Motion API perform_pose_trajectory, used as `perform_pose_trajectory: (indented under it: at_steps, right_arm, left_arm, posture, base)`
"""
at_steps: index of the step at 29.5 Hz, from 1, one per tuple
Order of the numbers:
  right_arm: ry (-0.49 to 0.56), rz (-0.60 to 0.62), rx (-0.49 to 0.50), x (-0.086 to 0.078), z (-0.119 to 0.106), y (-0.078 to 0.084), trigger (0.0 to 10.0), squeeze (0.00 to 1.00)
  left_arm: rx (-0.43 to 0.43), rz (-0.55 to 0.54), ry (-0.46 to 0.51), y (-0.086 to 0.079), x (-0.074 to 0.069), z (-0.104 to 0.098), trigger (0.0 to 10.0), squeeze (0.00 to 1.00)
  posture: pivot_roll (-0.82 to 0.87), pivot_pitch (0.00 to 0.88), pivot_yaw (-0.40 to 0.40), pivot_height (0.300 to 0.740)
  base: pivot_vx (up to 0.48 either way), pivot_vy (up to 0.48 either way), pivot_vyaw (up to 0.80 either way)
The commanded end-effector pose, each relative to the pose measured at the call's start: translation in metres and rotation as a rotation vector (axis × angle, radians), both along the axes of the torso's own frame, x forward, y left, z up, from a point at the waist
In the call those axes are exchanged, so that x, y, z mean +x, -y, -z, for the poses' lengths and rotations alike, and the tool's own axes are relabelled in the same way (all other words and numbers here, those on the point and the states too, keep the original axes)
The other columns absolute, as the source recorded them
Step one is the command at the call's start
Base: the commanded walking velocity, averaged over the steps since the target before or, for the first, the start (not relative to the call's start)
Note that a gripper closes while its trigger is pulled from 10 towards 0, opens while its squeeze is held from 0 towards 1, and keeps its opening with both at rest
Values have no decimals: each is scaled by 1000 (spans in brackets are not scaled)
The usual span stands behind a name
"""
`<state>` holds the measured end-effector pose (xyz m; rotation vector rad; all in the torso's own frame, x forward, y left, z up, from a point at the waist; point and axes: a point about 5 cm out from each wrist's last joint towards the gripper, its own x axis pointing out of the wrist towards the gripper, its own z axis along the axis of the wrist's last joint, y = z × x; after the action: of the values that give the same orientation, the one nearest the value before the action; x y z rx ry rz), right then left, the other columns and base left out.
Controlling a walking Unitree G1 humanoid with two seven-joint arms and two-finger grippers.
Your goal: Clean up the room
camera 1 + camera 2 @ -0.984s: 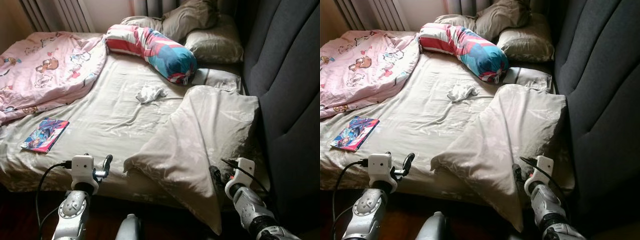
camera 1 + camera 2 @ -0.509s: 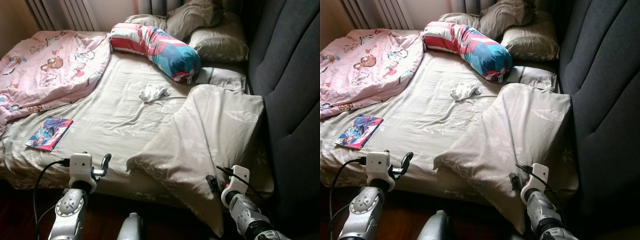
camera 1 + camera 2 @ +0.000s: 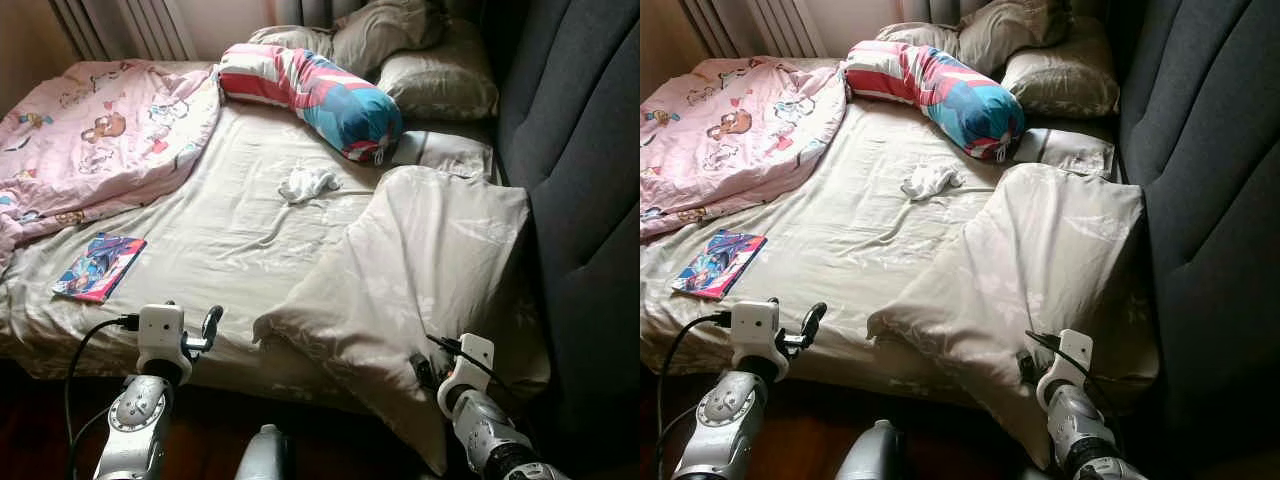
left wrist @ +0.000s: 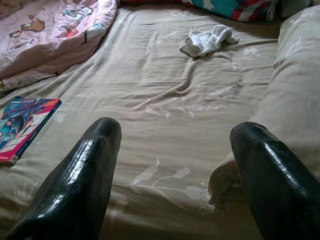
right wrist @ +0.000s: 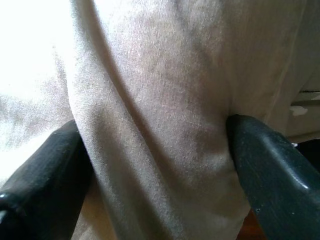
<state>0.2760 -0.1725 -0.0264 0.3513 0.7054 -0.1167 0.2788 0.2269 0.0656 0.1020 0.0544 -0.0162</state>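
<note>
Our right gripper point(image 3: 425, 368) is half buried in the pillow point(image 3: 420, 270) at 5 o'clock, fingertips hidden; in the wrist view a fold of its cloth fills the gap between our spread fingers point(image 5: 42, 170). Our left gripper point(image 4: 175, 170) hovers released at the bed point(image 3: 220, 240) edge, 7 o'clock. A book point(image 3: 98, 267) lies at 9, a sock point(image 3: 305, 184) near centre.

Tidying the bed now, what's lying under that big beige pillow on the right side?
The beige pillow lies on the bed sheet, its corner hanging off the edge between the right gripper's fingers. Anything beneath is covered. A small pillow shows just beyond it.
</note>
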Motion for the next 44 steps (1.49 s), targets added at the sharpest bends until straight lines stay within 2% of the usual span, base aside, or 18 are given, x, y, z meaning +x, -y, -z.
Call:
perform_pose_trajectory:
  at_steps: [1,21,40,44]
  right_arm:
    - [-136,-25,14,-26,23,-11,0,0]
    - [-137,-31,-1,-29,24,-11,0,0]
    - [-121,-46,-65,-26,22,-3,0,0]
    - [-112,-47,-111,-24,20,1,0,0]
  left_arm:
    - [5,-7,-23,-4,-5,3,10000,0]
    - [8,-15,-36,-4,-5,5,10000,0]
    - [0,-37,-35,-3,-3,7,10000,0]
    - [-1,-40,-40,-3,-4,8,10000,0]
  posture:
    - [96,143,95,653]
    - [96,143,89,653]
    - [91,131,68,653]
    - [86,131,65,653]
  base:
    - [0,0,0]
    - [0,0,0]
    - [0,0,0]
    - [0,0,0]
